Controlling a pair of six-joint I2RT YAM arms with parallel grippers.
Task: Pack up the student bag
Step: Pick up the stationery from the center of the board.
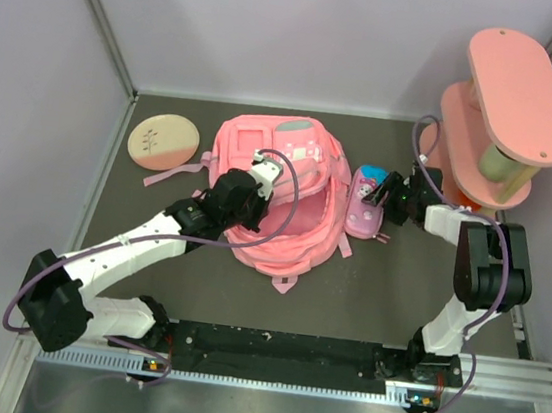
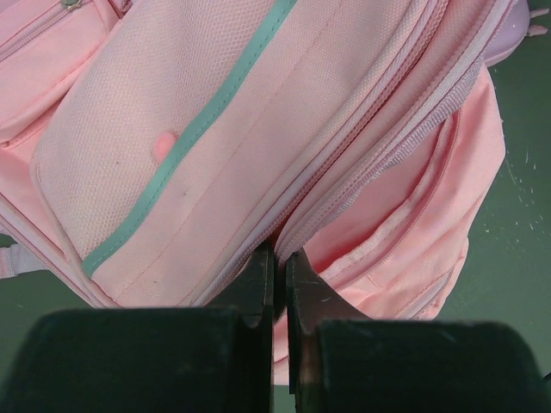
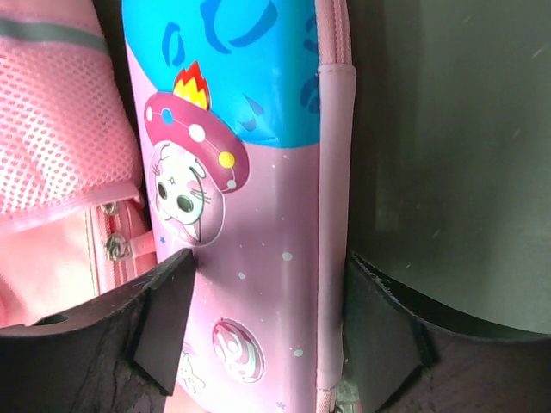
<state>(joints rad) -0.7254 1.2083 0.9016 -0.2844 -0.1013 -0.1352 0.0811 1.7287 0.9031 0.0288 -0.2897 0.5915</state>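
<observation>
The student bag [image 1: 291, 208], a large pink backpack with a teal-grey zipper strip, lies flat at the table's middle. My left gripper [image 1: 259, 176] rests on its near left part. In the left wrist view the jaws [image 2: 277, 255] are shut on a thin fold of the bag's [image 2: 215, 129] pink fabric beside a zipper seam. A small pink cartoon pencil case [image 1: 365, 203] lies just right of the bag. My right gripper [image 1: 390, 196] straddles the case [image 3: 258, 172]; the fingers [image 3: 164, 314] are at its long sides, but the gripper [image 3: 269, 297] is still closing and not yet shut on it.
A pink tiered shelf [image 1: 510, 104] stands at the back right, close behind the right arm. A round beige and pink disc [image 1: 163, 140] lies at the back left. Grey walls enclose the table on three sides. The bag's mesh side pocket [image 3: 52, 112] is beside the case.
</observation>
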